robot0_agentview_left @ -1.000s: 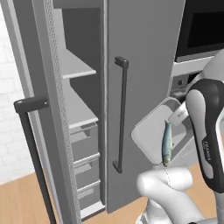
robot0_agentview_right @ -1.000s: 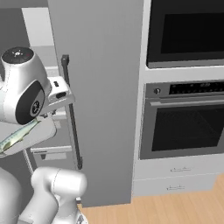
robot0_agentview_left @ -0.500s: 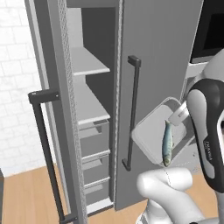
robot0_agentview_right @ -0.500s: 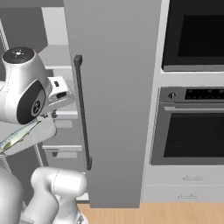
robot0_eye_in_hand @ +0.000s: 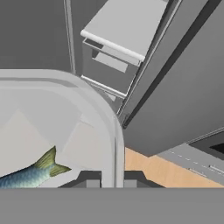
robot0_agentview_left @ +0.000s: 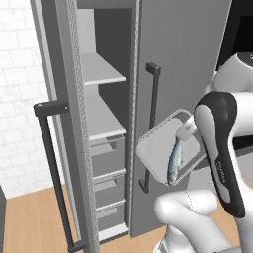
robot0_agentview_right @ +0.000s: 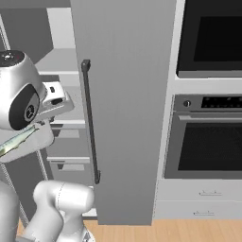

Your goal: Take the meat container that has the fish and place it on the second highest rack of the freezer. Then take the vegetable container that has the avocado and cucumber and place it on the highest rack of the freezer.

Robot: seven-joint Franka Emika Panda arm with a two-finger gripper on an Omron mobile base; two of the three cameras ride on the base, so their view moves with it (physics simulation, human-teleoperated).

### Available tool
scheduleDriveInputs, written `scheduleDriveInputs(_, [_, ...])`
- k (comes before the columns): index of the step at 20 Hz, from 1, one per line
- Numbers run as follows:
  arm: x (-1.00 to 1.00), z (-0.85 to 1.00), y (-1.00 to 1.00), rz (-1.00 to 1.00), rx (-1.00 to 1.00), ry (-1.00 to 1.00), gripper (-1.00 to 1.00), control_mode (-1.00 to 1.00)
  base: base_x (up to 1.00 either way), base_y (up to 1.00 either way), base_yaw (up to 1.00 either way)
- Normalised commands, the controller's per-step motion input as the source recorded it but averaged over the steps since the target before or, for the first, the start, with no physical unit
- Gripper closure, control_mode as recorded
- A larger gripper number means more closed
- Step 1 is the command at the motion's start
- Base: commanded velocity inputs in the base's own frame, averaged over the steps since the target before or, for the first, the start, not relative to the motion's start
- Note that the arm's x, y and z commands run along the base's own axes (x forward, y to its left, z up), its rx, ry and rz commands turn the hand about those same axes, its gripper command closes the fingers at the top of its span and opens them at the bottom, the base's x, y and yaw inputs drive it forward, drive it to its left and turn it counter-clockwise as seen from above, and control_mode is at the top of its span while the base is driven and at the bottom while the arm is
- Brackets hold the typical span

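Indoors, jaws clamp the meat container (robot0_agentview_left: 160, 148) rim before the open freezer (robot0_agentview_left: 106, 123), over wood floor (robot0_agentview_right: 189, 231).

Pale freezer (robot0_agentview_left: 183, 59) shelves (robot0_agentview_left: 99, 69) stand above wood floor (robot0_agentview_left: 29, 217).

Matt grey freezer (robot0_agentview_left: 183, 59), pale smooth plastic-looking meat container (robot0_agentview_left: 159, 149), glossy silver-blue fish (robot0_agentview_left: 174, 160), wood-grain floor (robot0_agentview_left: 29, 222)

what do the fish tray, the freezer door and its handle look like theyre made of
Meat container: pale grey with a thick rounded rim, matte; looks like moulded plastic, though the render leaves it open. Gripper is shut on its rim, fish inside. Freezer door: flat mid-grey, even soft sheen, probably brushed or painted metal. Handle: dark, near-black matte bar, likely coated metal or plastic.
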Motion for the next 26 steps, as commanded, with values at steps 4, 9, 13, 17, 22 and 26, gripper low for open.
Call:
scheduleDriveInputs(4, [0.54, -0.12, 0.64, -0.39, 0.0, 0.04, 1.0, -1.0, 0.0, 0.0, 0.0])
scheduleDriveInputs(9, [0.53, -0.27, 0.37, -0.63, 0.02, 0.1, 1.0, -1.0, 0.0, 0.0, 0.0])
scheduleDriveInputs(13, [0.11, -0.5, 0.3, -0.81, 0.17, 0.07, 1.0, -1.0, 0.0, 0.0, 0.0])
scheduleDriveInputs(17, [0.06, -0.51, 0.35, -0.78, 0.22, 0.01, 1.0, -1.0, 0.0, 0.0, 0.0])
scheduleDriveInputs(22, [0.32, -0.56, 0.03, -0.77, 0.22, 0.0, 1.0, -1.0, 0.0, 0.0, 0.0])
scheduleDriveInputs(26, [0.32, -0.68, 0.14, -0.66, 0.24, -0.09, 1.0, -1.0, 0.0, 0.0, 0.0])
